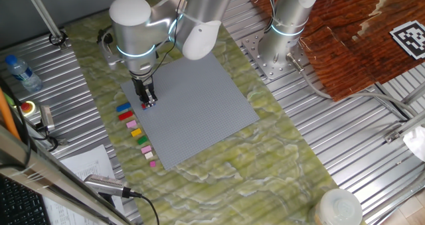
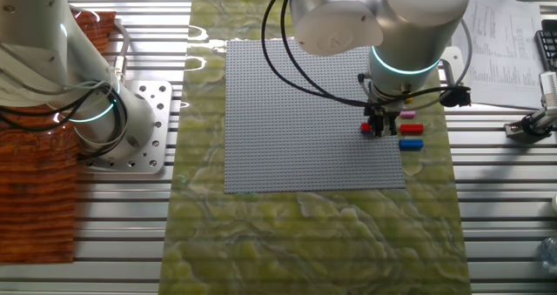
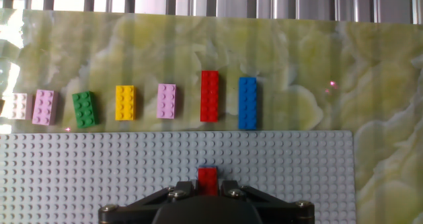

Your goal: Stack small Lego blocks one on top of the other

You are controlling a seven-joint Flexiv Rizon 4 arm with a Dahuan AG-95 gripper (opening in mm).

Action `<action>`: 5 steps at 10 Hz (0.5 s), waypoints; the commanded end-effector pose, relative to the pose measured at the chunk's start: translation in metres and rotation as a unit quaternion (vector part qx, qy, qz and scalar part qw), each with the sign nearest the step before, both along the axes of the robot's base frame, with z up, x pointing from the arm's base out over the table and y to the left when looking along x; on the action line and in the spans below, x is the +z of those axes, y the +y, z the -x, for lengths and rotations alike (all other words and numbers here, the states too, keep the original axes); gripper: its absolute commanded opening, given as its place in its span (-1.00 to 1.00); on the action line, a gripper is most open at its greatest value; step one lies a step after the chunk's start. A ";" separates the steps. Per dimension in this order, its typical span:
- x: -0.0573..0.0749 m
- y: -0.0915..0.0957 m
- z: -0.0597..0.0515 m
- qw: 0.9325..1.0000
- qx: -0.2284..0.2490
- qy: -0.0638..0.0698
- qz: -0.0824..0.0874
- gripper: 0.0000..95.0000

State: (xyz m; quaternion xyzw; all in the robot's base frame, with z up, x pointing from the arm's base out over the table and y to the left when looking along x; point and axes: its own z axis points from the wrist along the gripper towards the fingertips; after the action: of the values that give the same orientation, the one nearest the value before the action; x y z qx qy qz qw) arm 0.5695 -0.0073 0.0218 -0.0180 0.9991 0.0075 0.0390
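Note:
My gripper (image 1: 147, 100) stands low over the grey baseplate (image 1: 199, 112) near its edge, shut on a small red Lego block (image 3: 207, 179) that sits between the jaws at the plate's surface. The block also shows in the other fixed view (image 2: 366, 129), beside the gripper (image 2: 379, 126). In the hand view, loose blocks lie in a row on the mat just beyond the plate: blue (image 3: 247, 102), long red (image 3: 209, 96), pink (image 3: 166, 100), yellow (image 3: 125, 103), green (image 3: 85, 110), pink (image 3: 45, 107) and white (image 3: 14, 106).
The green marbled mat (image 1: 265, 158) lies under the baseplate on a ribbed metal table. A second robot base (image 1: 282, 39) stands at the back. A water bottle (image 1: 20, 72), papers (image 1: 86, 165) and a microphone (image 1: 109, 184) lie at the left.

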 end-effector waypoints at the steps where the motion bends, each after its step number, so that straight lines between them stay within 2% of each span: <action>1: -0.016 0.000 -0.002 1.000 -0.001 0.001 -0.001 -1.00; 3: -0.010 0.000 -0.001 1.000 -0.001 0.004 0.000 -1.00; 5: 0.003 0.002 0.000 1.000 0.000 0.011 0.004 -1.00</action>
State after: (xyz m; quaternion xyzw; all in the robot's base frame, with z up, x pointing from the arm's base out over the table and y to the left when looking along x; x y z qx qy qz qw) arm 0.5708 -0.0053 0.0235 -0.0188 0.9995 0.0027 0.0256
